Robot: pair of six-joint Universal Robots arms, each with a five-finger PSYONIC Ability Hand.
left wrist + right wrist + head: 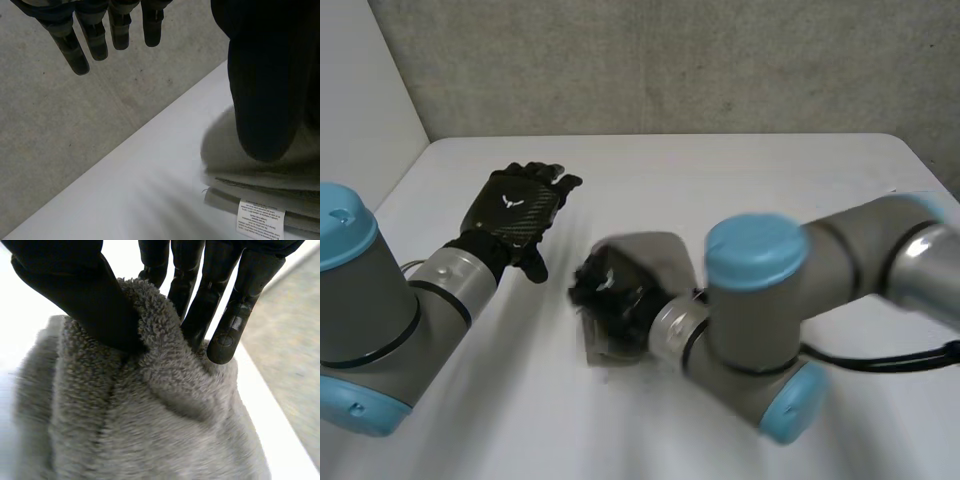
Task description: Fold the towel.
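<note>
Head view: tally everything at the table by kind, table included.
towel: 1
robot hands: 2 (left robot hand, right robot hand)
table: 1
total: 4

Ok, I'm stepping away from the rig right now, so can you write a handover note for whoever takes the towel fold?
Left hand: open, fingers straight, apart from the towel.
Right hand: thumb and fingers pinch a raised ridge of the towel.
Towel: middle of the table, already in stacked layers, care label showing at one edge.
Left to do: probably lay the pinched part flat, then release.
</note>
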